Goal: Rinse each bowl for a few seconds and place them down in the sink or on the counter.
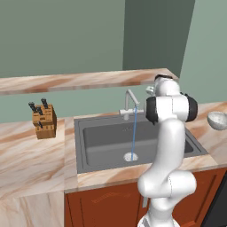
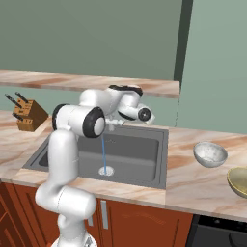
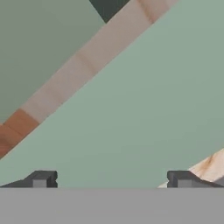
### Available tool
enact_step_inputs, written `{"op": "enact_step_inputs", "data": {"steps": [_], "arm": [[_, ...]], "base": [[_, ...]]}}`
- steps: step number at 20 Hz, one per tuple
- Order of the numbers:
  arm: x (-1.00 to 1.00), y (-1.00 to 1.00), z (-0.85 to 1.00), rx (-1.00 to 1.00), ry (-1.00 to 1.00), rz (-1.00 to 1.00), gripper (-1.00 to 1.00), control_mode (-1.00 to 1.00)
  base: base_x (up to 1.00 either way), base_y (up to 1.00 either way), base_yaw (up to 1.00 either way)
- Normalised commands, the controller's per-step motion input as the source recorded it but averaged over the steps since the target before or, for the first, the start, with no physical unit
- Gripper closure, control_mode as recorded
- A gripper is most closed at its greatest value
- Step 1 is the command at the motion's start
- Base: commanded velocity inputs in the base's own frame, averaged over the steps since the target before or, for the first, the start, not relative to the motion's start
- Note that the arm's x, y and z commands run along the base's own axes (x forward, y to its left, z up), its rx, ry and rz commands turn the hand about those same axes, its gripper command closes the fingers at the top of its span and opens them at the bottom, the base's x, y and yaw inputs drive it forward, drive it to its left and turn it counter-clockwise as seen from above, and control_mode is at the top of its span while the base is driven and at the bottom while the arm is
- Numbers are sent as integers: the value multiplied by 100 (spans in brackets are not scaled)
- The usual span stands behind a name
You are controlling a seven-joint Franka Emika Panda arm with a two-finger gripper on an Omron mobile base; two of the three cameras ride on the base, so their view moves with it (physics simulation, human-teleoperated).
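- Your pale grey bowl sits on the counter to the right of the sink. It is round and shallow with a speckled, lighter inside, and it rests tipped slightly so its opening faces up and toward the basin.
- From the left base view you see the same grey bowl at the far right edge, on the pink-beige marbled counter, partly cut off by the frame.
- Your olive-gold bowl lies just beyond the grey one, nearer the front edge of the counter; you see only its left part, a dull gold rim with a glossy inside.
- The sink is a dark grey rectangular basin with a round pale drain; a thin blue stream of water falls from the silver faucet straight onto that drain.
- Your gripper points at the green wall and the marbled shelf board; its two dark fingertips stand wide apart with nothing between them.
- The gripper is up to the right of the faucet, well apart from both bowls.
- A wooden knife block stands on the counter left of the sink.
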Motion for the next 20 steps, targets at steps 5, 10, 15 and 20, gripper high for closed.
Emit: {"op": "enact_step_inputs", "data": {"steps": [5,10,15,20], "arm": [[-15,0,57,0,25,-16,-100,-100],[-29,-14,54,0,22,-15,-100,-100],[-44,-35,42,1,19,-14,-100,-100],[-50,-33,36,0,21,-11,-100,-100]], "base": [[0,0,0],[0,0,0],[0,0,0],[0,0,0]]}}
